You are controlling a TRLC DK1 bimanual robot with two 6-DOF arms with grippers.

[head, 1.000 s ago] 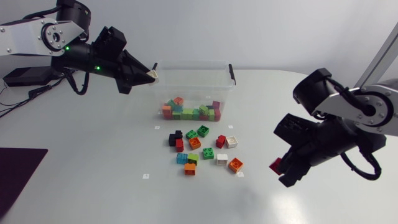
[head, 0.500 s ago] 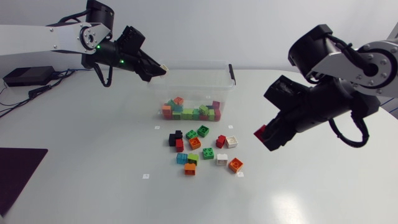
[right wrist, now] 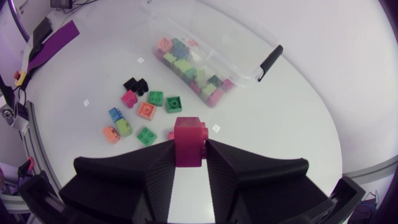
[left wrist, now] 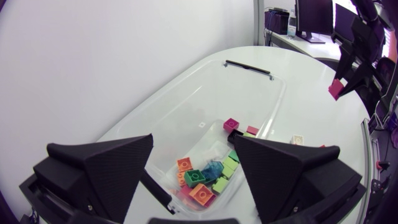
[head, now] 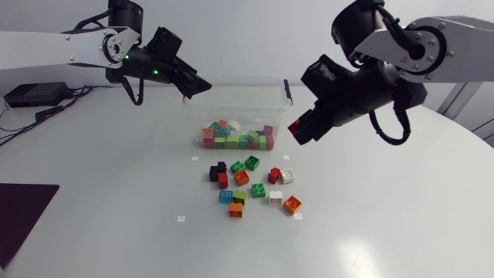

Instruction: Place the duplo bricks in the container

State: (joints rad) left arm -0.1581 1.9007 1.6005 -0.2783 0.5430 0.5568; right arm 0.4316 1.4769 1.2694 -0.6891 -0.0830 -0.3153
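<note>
The clear container (head: 241, 99) stands at the back middle of the table, several coloured duplo bricks (head: 235, 137) lying in it. My left gripper (head: 201, 85) hovers over its left end, open and empty; in the left wrist view the gripper (left wrist: 193, 146) looks down into the container (left wrist: 186, 106) and onto its bricks (left wrist: 208, 177). My right gripper (head: 298, 131) hangs just right of the container, shut on a red brick (head: 296, 129). The right wrist view shows that red brick (right wrist: 188, 138) between the fingers. Several loose bricks (head: 251, 185) lie in front of the container.
A dark purple mat (head: 19, 216) lies at the table's front left edge. A black box with cables (head: 31, 94) sits at the far left. The container has black handles (head: 287, 91) at its ends. Small white markers dot the table around the loose bricks.
My left gripper reached over the container and opened; the white brick is gone from its tips. My right arm rose and swung left toward the container, carrying the red brick.
</note>
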